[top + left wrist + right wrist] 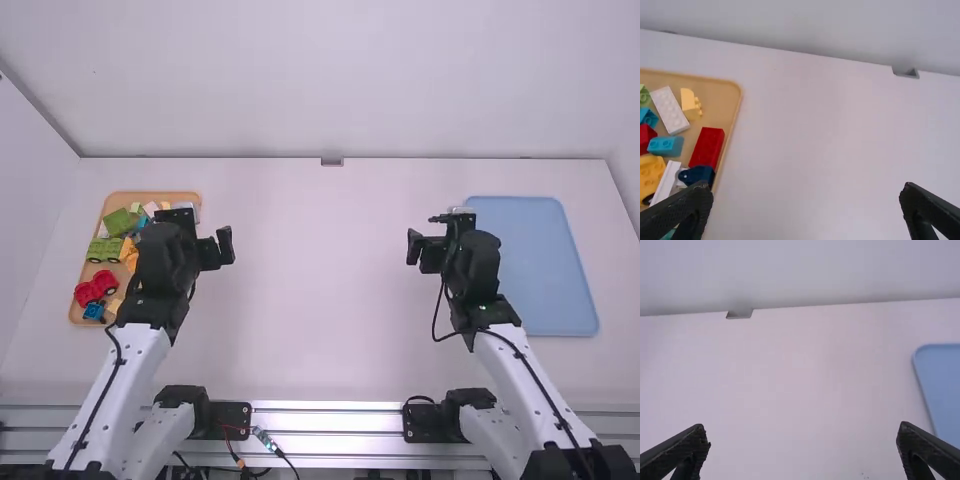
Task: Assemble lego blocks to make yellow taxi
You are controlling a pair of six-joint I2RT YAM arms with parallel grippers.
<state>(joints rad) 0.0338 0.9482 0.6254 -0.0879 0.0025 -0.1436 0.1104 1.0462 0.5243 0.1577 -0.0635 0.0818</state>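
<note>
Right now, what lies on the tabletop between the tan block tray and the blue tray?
In the high view, the white tabletop is bare between the tan block tray and the blue tray, wherever that stretch is unhidden.

Blocks look smooth plastic, the blue tray matt, the rail shiny metal.

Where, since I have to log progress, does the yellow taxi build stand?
Apparently at the start. Done: no assembly that I can see; the yellow block lies among other pieces in the tan tray. In hand: nothing; the left gripper and right gripper are open. Left: likely all of it, picking out the taxi's pieces and joining them.
</note>
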